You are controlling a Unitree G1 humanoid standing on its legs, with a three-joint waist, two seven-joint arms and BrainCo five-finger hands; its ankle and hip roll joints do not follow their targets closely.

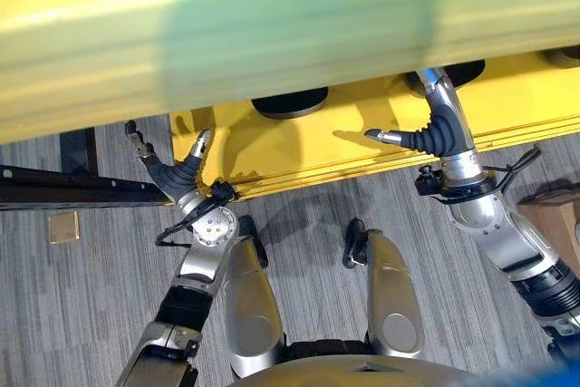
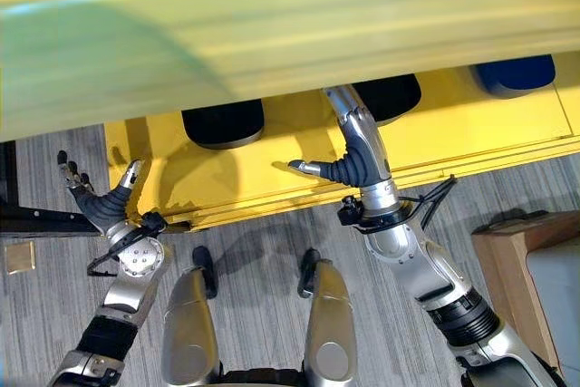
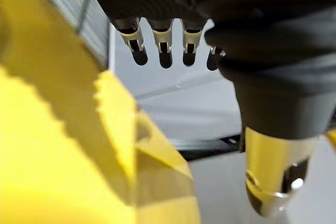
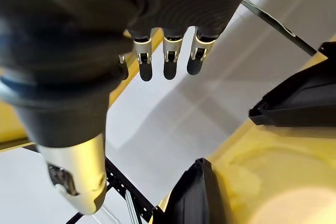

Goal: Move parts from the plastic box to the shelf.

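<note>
Black parts (image 2: pixel 223 124) on yellow shelf (image 2: pixel 272 178)

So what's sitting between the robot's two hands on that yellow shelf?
One black part at the back; otherwise bare yellow shelf between the left hand and right hand, seen in the right eye view.

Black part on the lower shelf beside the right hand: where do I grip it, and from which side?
Probably its rounded front edge, coming from the shelf's open front. The black part lies flat on the lower shelf, its back hidden under the upper board. The open right hand is alongside it.
</note>
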